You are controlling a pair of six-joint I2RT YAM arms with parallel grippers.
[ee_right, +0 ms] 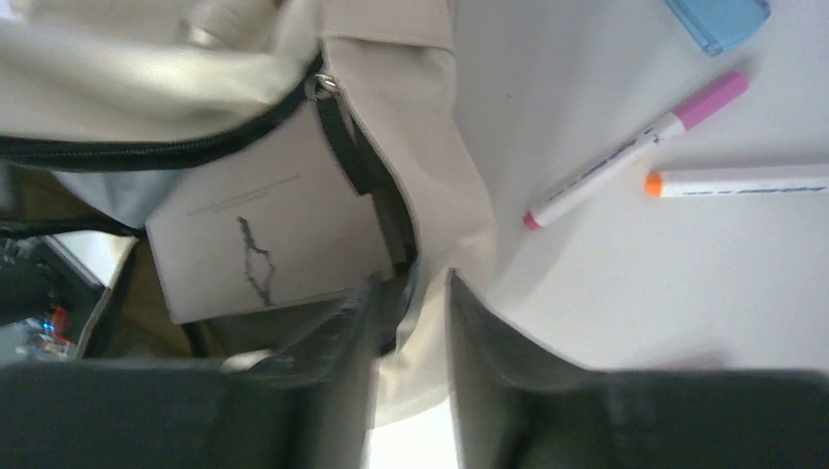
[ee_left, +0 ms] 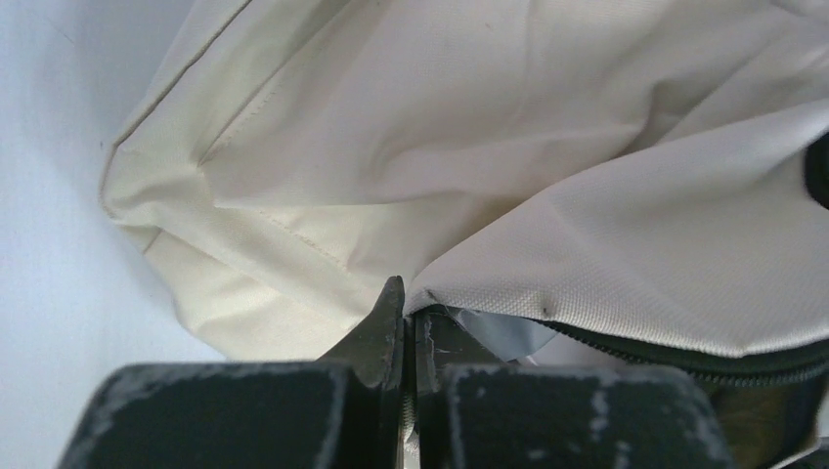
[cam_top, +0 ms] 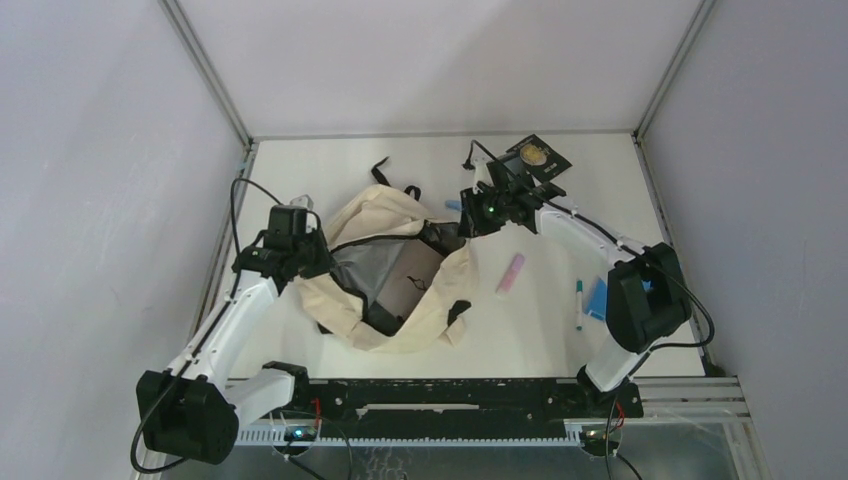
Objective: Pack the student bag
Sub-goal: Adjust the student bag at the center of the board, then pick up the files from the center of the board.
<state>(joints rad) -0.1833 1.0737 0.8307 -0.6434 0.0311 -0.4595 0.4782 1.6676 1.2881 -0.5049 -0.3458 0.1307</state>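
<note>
The student bag [cam_top: 385,215] lies open in the middle of the table, cream fabric with black zip trim, mouth facing up. Inside it rests a pale notebook [ee_right: 264,244] with a dark squiggle on its cover. My left gripper [cam_top: 318,260] is at the bag's left side; in the left wrist view it [ee_left: 409,308] is shut on the bag's zip edge [ee_left: 587,337]. My right gripper [cam_top: 468,228] is at the bag's right rim. Its fingers [ee_right: 411,283] stand apart with the cream rim [ee_right: 430,322] lying loosely between them.
A pink-capped marker [ee_right: 635,147], an orange-capped marker [ee_right: 733,183] and a blue object [ee_right: 719,20] lie beside the bag's right side. A pink stick [cam_top: 511,273], a green-capped pen [cam_top: 578,303] and a blue item [cam_top: 597,298] lie further right. A black card [cam_top: 535,157] sits at the back.
</note>
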